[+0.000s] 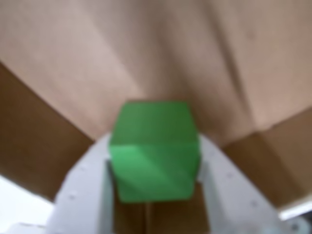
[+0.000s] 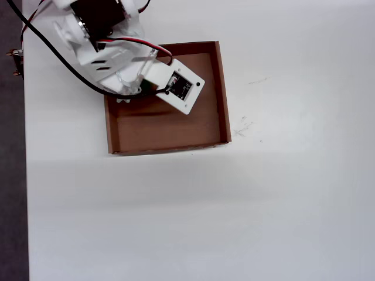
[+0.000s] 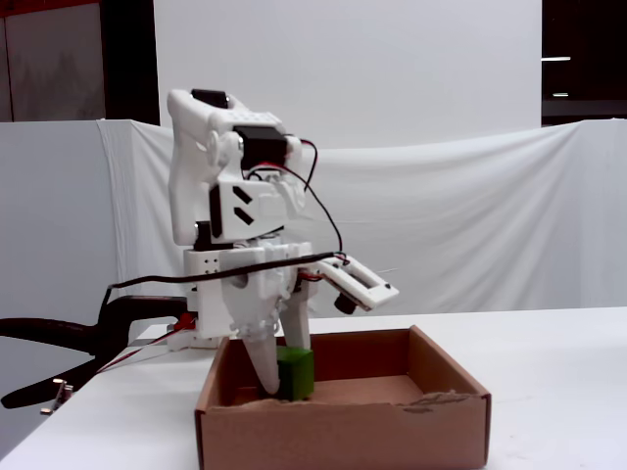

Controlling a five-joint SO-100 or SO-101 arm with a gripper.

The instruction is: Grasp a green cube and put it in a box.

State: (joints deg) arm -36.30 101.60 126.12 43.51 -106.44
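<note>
My white plastic two-finger gripper [image 3: 277, 377] reaches down into the shallow square brown cardboard box [image 3: 343, 428], and my jaws are closed on the small bright-green matte cube [image 3: 295, 372], which sits low at the left of the box's inside in the fixed view, at or just above the floor; I cannot tell whether it touches.

In the wrist view the cube [image 1: 155, 152] fills the centre, pinched between my pale fingers [image 1: 83, 190], with creased, plain cardboard floor [image 1: 161, 53] behind it.

From overhead, my arm and its white camera plate [image 2: 180, 88] cover the box's upper-left part [image 2: 222, 88], hiding nearly all of the cube.

Black and red cables [image 2: 64, 61] loop across the upper left. The box rests on a smooth white table [image 2: 234, 205]; a white cloth backdrop [image 3: 470, 225] hangs behind in the fixed view.
</note>
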